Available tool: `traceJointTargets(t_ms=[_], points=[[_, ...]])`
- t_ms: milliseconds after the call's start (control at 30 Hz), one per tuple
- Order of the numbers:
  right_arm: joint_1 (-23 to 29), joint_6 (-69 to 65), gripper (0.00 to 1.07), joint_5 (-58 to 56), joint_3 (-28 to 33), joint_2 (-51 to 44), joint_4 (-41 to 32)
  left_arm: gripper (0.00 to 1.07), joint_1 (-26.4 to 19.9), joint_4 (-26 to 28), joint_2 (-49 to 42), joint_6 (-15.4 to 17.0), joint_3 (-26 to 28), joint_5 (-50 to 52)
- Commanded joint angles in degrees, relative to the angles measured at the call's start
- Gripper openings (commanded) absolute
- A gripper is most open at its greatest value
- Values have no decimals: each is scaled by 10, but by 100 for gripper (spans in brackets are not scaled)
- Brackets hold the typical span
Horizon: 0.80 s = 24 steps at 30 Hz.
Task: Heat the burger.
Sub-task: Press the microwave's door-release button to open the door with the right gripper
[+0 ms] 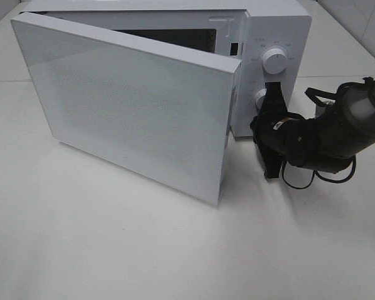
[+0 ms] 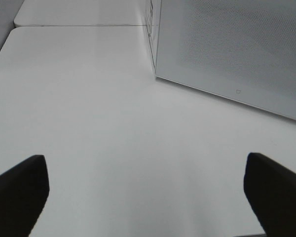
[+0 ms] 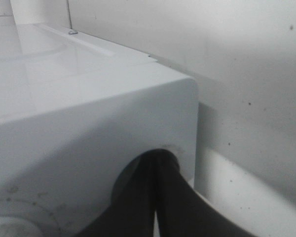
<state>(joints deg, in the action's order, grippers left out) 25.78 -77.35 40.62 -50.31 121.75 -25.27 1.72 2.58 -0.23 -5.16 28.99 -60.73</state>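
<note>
The white boxy microwave (image 1: 272, 37) stands at the white worktop's (image 1: 112, 250) far edge, its door (image 1: 131, 106) open. The black right gripper (image 1: 267, 94) is clenched against its lower dial (image 1: 259, 97); the left gripper (image 2: 145, 168) is spread, empty.

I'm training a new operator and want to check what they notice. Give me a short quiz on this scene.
1. True or false: the microwave door stands open.
2. The right gripper is at: A the door; B the lower knob.
3. Fill in: the left gripper is ____ (open or shut).
Key: 1 true; 2 B; 3 open.
</note>
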Motion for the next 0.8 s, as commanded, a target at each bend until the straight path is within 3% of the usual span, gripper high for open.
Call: traceJointTargets(t_ms=[33, 400, 800], points=[[-17, 7, 0, 132, -56, -6, 41, 103, 1, 2, -11, 1, -1, 8], [-14, 5, 0, 77, -49, -19, 49, 103, 1, 2, -11, 1, -1, 8], [14, -9, 0, 77, 17, -29, 36, 103, 1, 2, -11, 1, -1, 8]])
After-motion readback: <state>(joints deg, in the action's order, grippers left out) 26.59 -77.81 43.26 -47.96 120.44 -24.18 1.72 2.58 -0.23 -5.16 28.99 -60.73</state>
